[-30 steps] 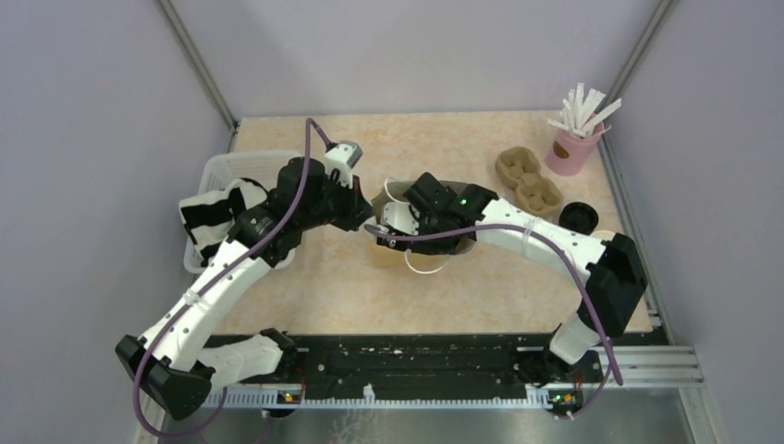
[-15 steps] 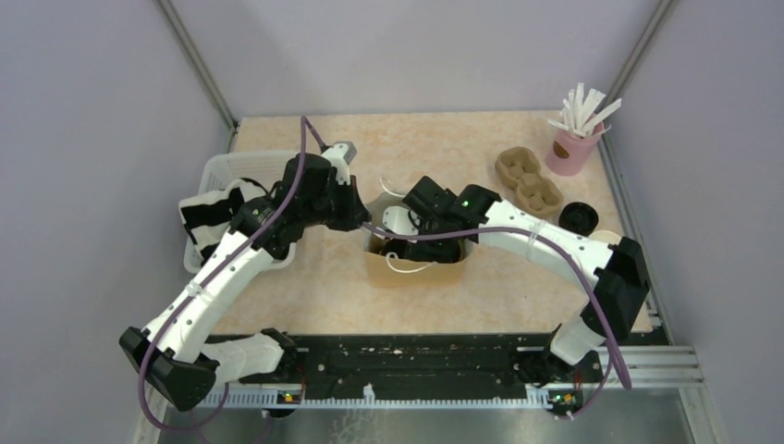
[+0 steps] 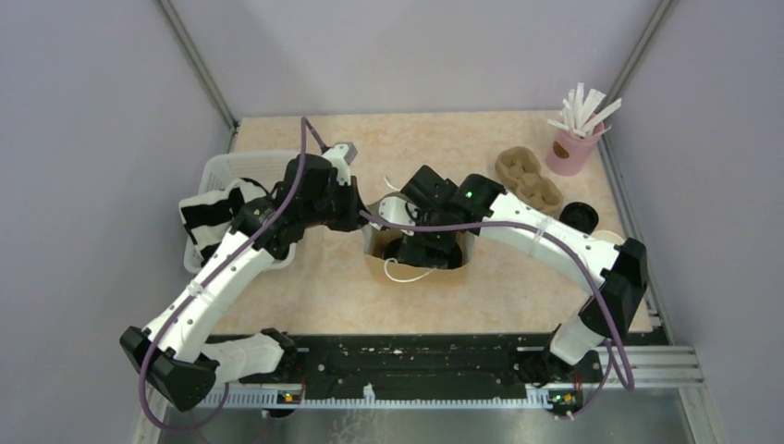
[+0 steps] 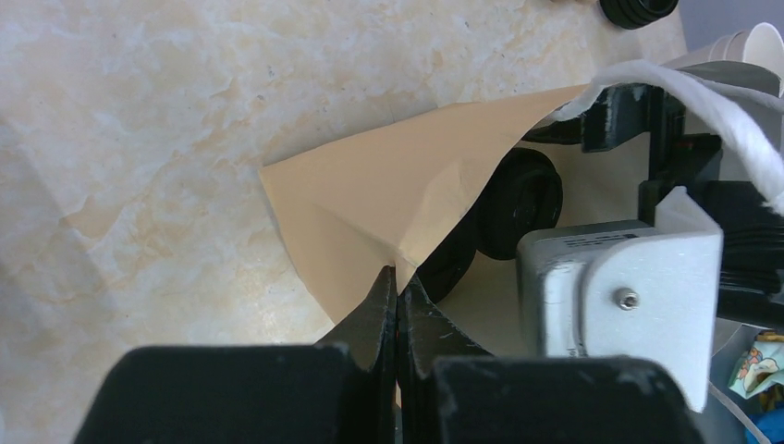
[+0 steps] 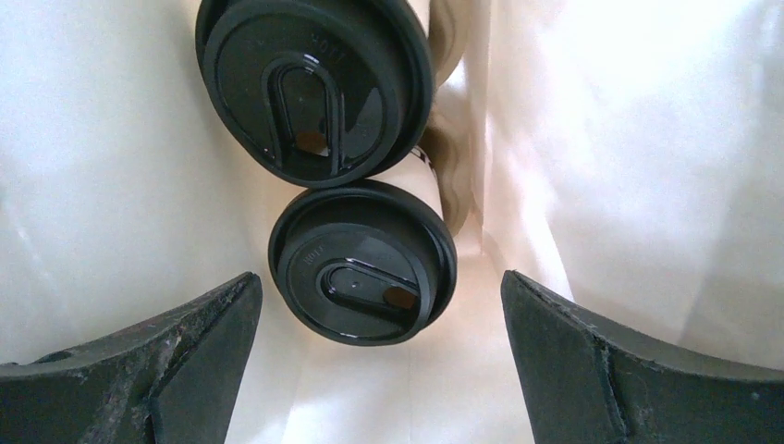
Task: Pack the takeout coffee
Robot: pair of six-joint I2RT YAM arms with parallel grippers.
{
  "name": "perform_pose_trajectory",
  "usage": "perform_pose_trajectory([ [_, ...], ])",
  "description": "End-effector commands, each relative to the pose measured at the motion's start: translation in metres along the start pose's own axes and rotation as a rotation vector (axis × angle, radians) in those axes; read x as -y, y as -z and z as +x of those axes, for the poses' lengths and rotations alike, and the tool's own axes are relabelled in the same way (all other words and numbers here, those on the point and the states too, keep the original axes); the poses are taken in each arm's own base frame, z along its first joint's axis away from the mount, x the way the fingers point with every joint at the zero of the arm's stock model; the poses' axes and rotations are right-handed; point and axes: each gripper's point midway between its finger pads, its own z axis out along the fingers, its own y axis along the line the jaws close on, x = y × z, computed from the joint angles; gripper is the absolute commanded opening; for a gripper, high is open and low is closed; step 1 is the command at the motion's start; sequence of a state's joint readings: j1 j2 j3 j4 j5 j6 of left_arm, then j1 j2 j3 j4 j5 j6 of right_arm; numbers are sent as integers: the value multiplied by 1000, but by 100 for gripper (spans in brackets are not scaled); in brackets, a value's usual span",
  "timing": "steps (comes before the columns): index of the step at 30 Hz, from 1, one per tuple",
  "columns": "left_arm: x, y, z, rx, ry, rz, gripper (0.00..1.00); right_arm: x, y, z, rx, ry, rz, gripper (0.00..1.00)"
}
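Note:
A brown paper bag [image 3: 388, 262] stands open at the table's middle. My left gripper [image 3: 361, 216] is shut on the bag's left rim; in the left wrist view its jaws [image 4: 398, 277] pinch the paper edge of the bag [image 4: 370, 185]. My right gripper [image 3: 427, 246] reaches down into the bag's mouth. In the right wrist view it [image 5: 378, 282] is open and empty. Below it two takeout coffees stand side by side on the bag's floor, one [image 5: 362, 264] between the fingers' line and one [image 5: 314, 88] farther off. Neither finger touches a cup.
A pulp cup carrier [image 3: 527, 178] and a pink cup with wrapped straws [image 3: 575, 148] stand at the back right. A stack of black lids stands by the right arm, with a stack of white cups [image 4: 758, 46] beside it. A white basket [image 3: 222, 176] sits at the left.
My right gripper has moved toward the near side and up a little inside the bag. The left gripper shifted slightly left with the bag's rim, and the bag's mouth stands wider.

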State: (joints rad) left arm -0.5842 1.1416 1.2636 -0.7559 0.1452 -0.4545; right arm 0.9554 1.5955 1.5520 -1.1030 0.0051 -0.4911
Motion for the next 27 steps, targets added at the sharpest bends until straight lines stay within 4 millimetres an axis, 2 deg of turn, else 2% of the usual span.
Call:
perform_pose_trajectory([
  [1,8,3,-11,47,-15,37,0,7,22,-18,47,-34,35,99],
  [9,0,-3,-7,-15,30,-30,5,14,56,-23,78,-131,93,98],
  [14,1,-1,-11,-6,35,-31,7,13,81,-29,156,-215,117,97],
  [21,4,-5,-18,-20,38,-34,8,15,141,-48,360,-300,156,97],
  [24,5,-9,-18,-32,43,-33,9,15,174,-60,513,-318,170,97],
  [27,7,-9,-21,-27,44,-29,13,29,212,-61,651,-385,275,97],
])
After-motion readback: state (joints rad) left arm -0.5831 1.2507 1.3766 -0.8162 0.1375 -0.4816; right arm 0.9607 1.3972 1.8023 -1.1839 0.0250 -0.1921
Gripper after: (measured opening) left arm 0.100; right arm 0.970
